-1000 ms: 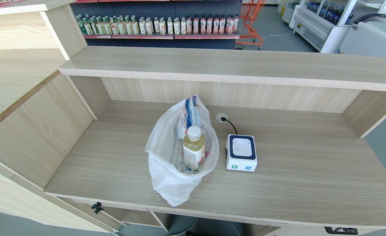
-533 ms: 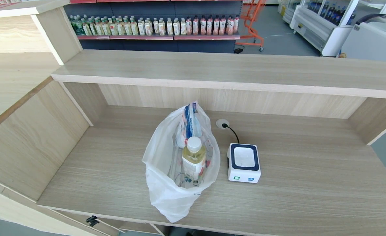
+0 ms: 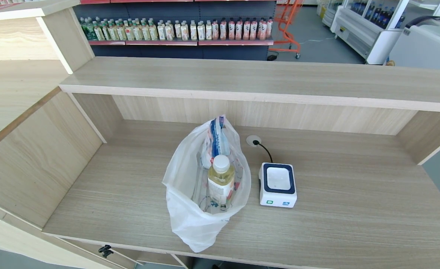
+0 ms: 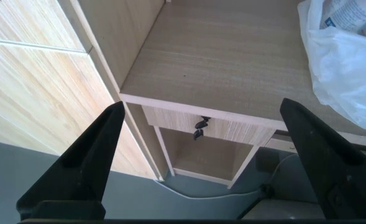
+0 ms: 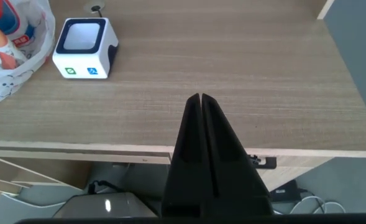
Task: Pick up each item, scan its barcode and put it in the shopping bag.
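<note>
A white plastic shopping bag [image 3: 190, 194] stands open on the wooden counter [image 3: 346, 201]. Inside it a bottle of yellow drink [image 3: 220, 179] with a white cap stands upright, and a blue and white packet [image 3: 215, 144] leans behind it. To the bag's right sits the white barcode scanner [image 3: 277, 185] with a dark blue frame, also seen from the right wrist [image 5: 85, 48]. My left gripper [image 4: 207, 146] is open, held off the counter's front left corner, near the bag [image 4: 347, 62]. My right gripper [image 5: 199, 102] is shut and holds nothing, above the counter's front edge, right of the scanner.
A raised wooden ledge [image 3: 257, 80] runs along the back of the counter, with side walls at left and right. A cable [image 3: 264, 149] runs from the scanner to a hole in the counter. Drink shelves [image 3: 178, 30] and coolers stand behind.
My body and head camera shifted a little between one second ago and half a second ago, so the near counter sits lower in the picture. The bag, bottle and scanner keep their places on the counter.
</note>
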`<state>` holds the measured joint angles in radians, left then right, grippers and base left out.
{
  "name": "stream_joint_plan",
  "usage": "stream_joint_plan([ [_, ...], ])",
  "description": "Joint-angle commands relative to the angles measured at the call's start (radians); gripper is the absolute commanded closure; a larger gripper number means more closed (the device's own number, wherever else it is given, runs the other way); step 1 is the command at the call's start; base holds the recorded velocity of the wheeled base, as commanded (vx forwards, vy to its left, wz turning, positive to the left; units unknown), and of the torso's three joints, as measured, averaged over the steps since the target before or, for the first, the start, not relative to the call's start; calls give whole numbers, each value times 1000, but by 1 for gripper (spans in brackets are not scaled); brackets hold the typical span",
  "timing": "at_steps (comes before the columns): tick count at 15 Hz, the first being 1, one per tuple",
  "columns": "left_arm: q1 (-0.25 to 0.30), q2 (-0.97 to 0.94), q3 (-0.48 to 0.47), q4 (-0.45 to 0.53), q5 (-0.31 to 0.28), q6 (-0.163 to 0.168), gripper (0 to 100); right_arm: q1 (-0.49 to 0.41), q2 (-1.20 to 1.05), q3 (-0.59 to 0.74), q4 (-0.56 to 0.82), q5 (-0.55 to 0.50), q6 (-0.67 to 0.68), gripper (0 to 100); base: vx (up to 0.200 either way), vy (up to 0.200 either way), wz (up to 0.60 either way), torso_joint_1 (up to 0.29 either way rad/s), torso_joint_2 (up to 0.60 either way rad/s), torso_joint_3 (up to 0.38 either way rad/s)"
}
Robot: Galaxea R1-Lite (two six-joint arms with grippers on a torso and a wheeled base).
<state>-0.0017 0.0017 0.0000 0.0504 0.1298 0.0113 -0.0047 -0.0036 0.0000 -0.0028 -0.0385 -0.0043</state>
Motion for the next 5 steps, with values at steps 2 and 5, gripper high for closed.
stream_joint_plan([
  [2,0,0,0,0,1,-1,0,0,4,0,0,0,0,100,0,0,0,0,0,0],
  [5,0,0,0,-1,1,1,0,0,4,0,0,0,0,100,0,0,0,0,0,0],
])
